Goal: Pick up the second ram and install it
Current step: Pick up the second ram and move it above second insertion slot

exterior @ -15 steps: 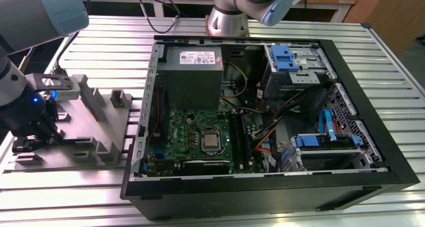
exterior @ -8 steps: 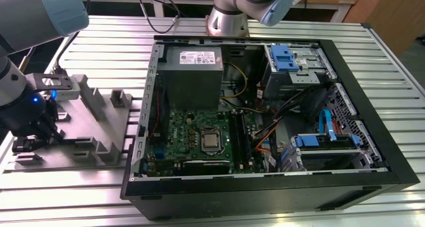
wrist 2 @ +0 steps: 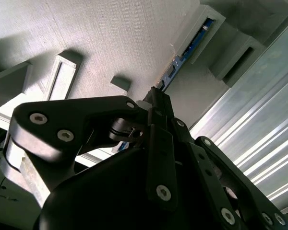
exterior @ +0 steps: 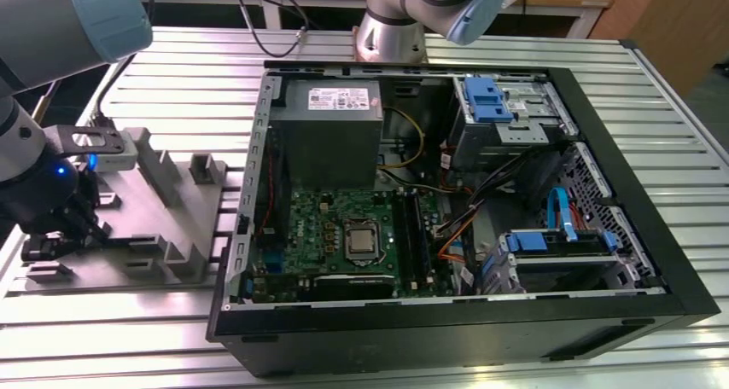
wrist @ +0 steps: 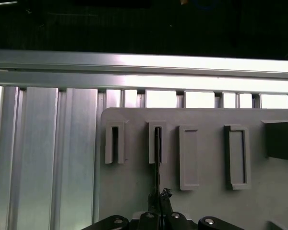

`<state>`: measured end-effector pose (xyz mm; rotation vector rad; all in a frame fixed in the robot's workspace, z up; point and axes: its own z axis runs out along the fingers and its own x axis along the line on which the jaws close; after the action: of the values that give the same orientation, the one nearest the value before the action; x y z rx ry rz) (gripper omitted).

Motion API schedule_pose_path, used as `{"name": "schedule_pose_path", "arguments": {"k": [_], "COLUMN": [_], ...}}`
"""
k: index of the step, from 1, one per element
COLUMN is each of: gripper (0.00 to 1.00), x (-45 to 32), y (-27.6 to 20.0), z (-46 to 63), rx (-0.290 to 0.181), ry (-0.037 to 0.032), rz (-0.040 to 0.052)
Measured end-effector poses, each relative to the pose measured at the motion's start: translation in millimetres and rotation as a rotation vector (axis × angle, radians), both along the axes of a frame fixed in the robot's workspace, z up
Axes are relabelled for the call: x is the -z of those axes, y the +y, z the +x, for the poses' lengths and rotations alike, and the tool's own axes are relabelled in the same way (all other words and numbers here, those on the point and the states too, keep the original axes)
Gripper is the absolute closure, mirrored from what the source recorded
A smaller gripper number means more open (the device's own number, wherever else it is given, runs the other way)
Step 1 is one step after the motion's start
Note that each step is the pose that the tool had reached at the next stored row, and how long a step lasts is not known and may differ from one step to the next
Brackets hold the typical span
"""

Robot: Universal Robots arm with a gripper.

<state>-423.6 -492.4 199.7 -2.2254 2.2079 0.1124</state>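
Note:
The second ram (wrist 2: 185, 53) is a thin blue-green strip standing on edge in the slotted blocks of a grey holder plate (wrist 2: 110, 38). In the first wrist view the ram (wrist: 157, 153) shows edge-on as a dark line running out of one slot. My gripper (wrist 2: 156, 96) has its black fingers closed together on the near end of the strip, also seen in the first wrist view (wrist: 158, 199). In the exterior view the gripper (exterior: 55, 240) is down at the grey holder plate (exterior: 148, 265), at that view's left, beside the open computer case (exterior: 638, 321).
The green motherboard (exterior: 330, 231) lies in the case with long black slots (exterior: 416, 235) beside the processor. A grey power supply (exterior: 330, 116) and blue drive brackets (exterior: 484, 99) stand inside. Several empty slotted blocks (wrist: 235, 155) rise from the holder. The table is ribbed aluminium (exterior: 684, 107).

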Motion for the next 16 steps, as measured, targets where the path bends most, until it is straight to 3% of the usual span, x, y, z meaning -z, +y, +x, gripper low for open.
{"name": "schedule_pose_path", "arguments": {"k": [10,16], "gripper": [0.89,0.89], "x": [0.0,-4.5], "y": [0.0,0.0], "z": [0.0,0.0], "rx": [-0.013,-0.013], "ry": [0.0000,0.0000], "rz": [-0.0001,-0.0001]}}
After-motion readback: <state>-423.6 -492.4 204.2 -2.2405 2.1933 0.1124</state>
